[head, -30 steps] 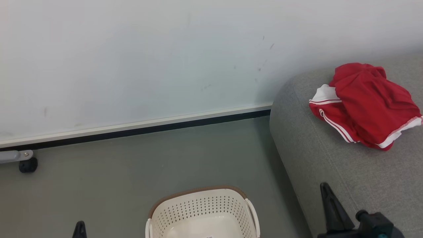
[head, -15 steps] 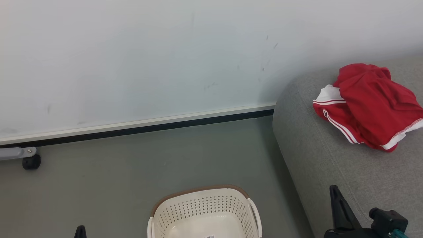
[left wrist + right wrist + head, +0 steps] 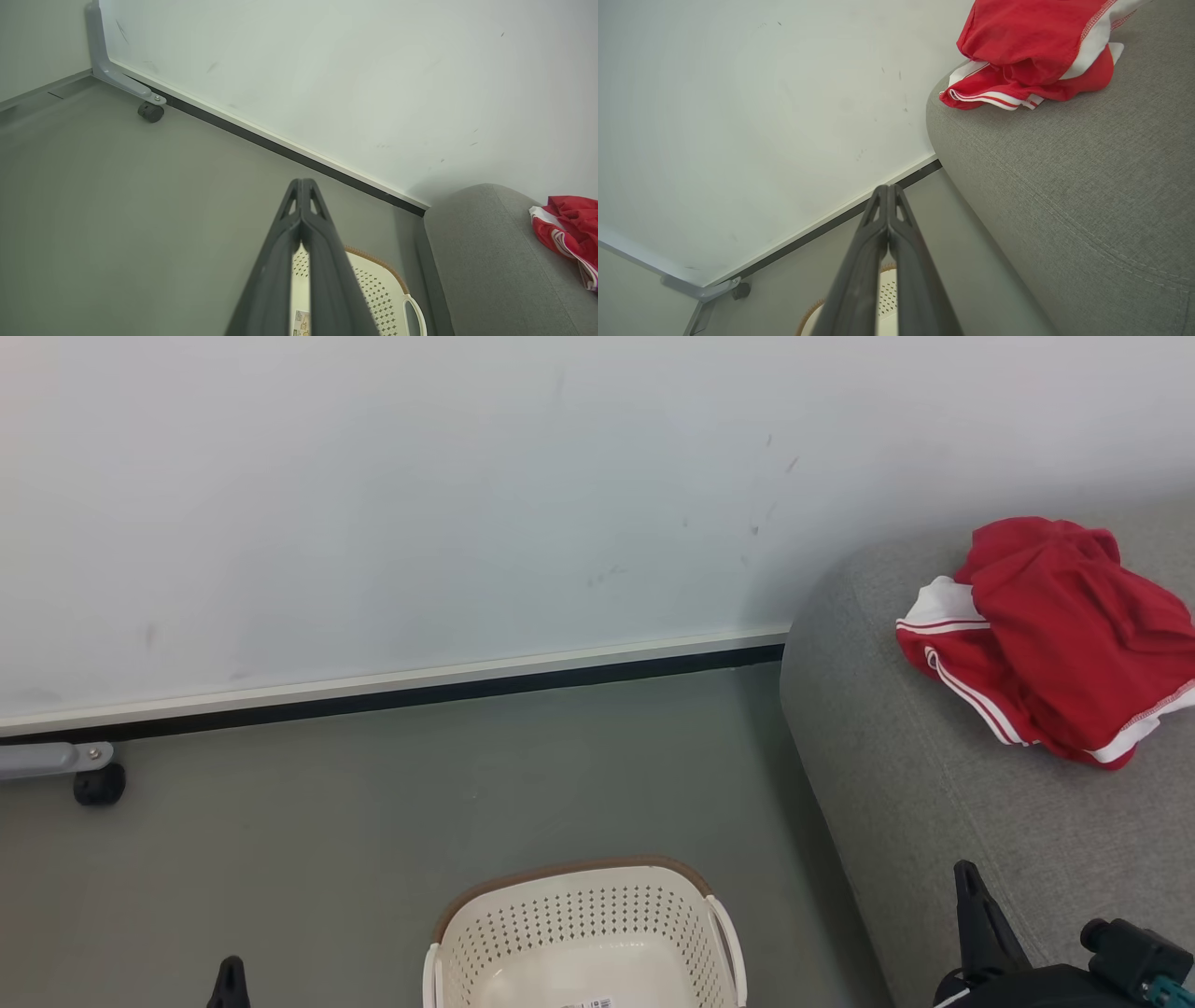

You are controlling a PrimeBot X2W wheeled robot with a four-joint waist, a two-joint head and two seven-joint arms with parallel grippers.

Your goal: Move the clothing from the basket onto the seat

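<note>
Grey floor [image 3: 373, 821], basket [image 3: 579, 917] with sticker [image 3: 590, 1002] inside

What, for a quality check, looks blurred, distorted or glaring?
Head view: soft even light, no glare, faint shadow on white wall beside grey fabric sofa. Left wrist view: closed dark left hand looms oversized. Right wrist view: right hand likewise.

**Three views, one corner**

Your head camera is looking forward and down at the basket [image 3: 583, 915] and wall [image 3: 373, 523]. Your left wrist camera is facing that wall from above the basket. Your right wrist camera is sitting close beside the seat [image 3: 1064, 186]. All three are sharing the clothing [image 3: 1055, 635].
</note>
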